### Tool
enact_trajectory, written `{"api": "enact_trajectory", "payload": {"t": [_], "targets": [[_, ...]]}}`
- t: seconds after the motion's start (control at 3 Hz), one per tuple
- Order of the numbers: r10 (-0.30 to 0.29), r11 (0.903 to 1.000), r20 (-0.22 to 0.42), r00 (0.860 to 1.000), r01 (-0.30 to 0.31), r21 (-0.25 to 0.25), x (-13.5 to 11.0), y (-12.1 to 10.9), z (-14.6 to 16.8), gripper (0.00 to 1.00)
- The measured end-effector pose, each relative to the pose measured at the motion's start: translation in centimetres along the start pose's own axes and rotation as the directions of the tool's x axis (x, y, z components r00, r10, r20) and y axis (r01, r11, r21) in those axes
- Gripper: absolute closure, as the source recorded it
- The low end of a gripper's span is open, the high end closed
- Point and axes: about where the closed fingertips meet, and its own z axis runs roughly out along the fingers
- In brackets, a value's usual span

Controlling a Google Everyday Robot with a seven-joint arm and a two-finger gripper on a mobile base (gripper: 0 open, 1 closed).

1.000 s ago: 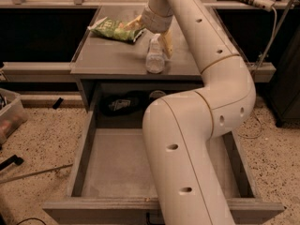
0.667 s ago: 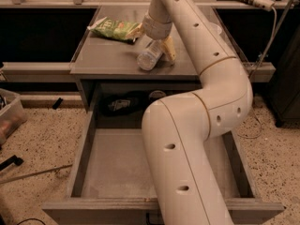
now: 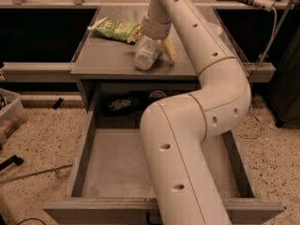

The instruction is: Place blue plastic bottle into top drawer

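Observation:
The blue plastic bottle, clear with a pale label, lies on the grey cabinet top, cap end down and to the left. My gripper reaches down from the white arm and is closing around the bottle's upper part; one yellowish finger shows to its right. The top drawer is pulled wide open below, toward the camera, with a bare grey floor. My arm's lower link covers the drawer's right half.
A green snack bag lies on the cabinet top, left of the gripper. A white bowl's edge peeks out behind the arm. A dark recess holds clutter. A plastic bin stands on the floor at left.
The bottle has turned a little further, with its lower end swinging out leftward over the cabinet top.

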Motion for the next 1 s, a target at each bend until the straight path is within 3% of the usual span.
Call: {"api": "enact_trajectory", "payload": {"t": [1.0], "targets": [[0.000,1.0000,0.000,1.000,0.000,0.000,-0.24,-0.16,-0.75,0.89]]}}
